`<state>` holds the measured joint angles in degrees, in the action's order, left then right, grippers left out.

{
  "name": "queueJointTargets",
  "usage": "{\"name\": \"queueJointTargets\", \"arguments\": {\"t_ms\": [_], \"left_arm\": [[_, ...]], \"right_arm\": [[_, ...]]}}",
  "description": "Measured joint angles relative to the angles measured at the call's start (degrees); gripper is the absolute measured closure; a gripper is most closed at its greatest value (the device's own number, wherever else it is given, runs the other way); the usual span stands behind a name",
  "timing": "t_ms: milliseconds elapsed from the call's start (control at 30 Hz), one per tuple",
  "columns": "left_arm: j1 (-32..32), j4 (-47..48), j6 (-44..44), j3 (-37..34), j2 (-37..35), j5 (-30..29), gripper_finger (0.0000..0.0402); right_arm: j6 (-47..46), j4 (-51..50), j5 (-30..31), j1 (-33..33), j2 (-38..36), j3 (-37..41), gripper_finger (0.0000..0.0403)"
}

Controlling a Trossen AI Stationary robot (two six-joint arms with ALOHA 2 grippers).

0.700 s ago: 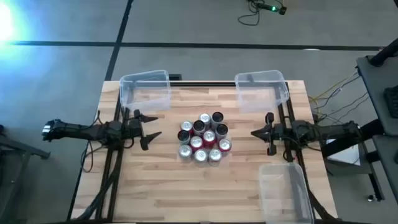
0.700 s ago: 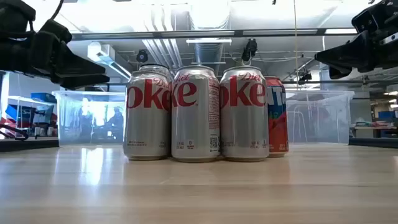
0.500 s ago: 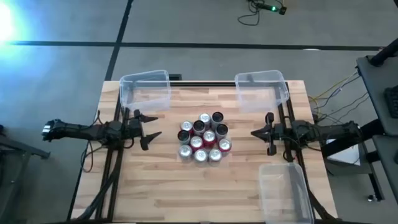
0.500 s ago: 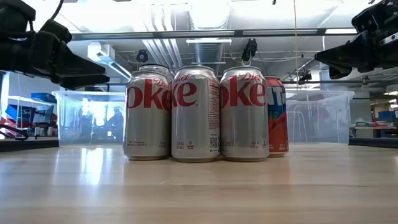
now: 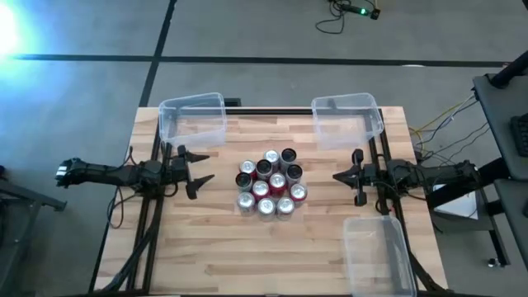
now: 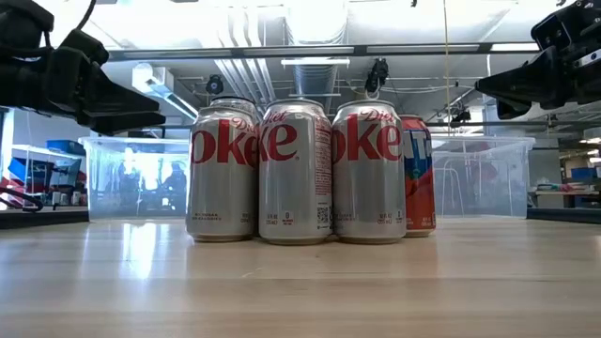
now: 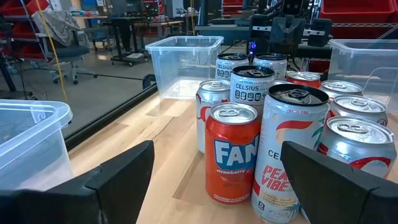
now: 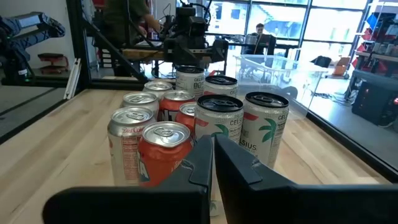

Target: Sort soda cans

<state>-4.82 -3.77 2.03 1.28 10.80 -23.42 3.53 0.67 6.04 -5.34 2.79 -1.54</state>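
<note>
Soda cans (image 5: 271, 182) packed in tight cluster at tabletop (image 5: 206, 247) centre, touching one another; none yet sorted. Three clear bins (image 5: 193, 118) at tabletop edges, nothing seen inside.

Left gripper (image 5: 198, 169) held just left of cluster, fingers spread wide, nothing held. Right gripper (image 5: 346, 176) held right of cluster, fingers pressed together, nothing held.

Judged step: first pick. Outer can best taken first; red Fanta can (image 7: 232, 152) nearest left gripper. Neighbours easily toppled if fingers are wedged between touching cans.
</note>
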Motion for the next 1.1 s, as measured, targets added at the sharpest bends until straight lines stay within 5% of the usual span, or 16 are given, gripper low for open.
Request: {"name": "queueJointTargets", "arguments": {"t_ms": [567,900,1100], "left_arm": [[-0.01,-0.02,0.01,-0.01,-0.01,0.0,0.0066],[0.0,-0.01,0.01,-0.01,-0.01,0.0,0.0066],[-0.01,0.0,0.0,-0.01,0.01,0.02,0.0066]], "right_arm": [[1.22,0.1,0.09,0.01,-0.01,0.01,0.039],[61.54,1.9,8.63,0.13,-0.01,0.09,0.039],[66.39,2.09,7.49,0.11,-0.1,0.09,0.039]]}}
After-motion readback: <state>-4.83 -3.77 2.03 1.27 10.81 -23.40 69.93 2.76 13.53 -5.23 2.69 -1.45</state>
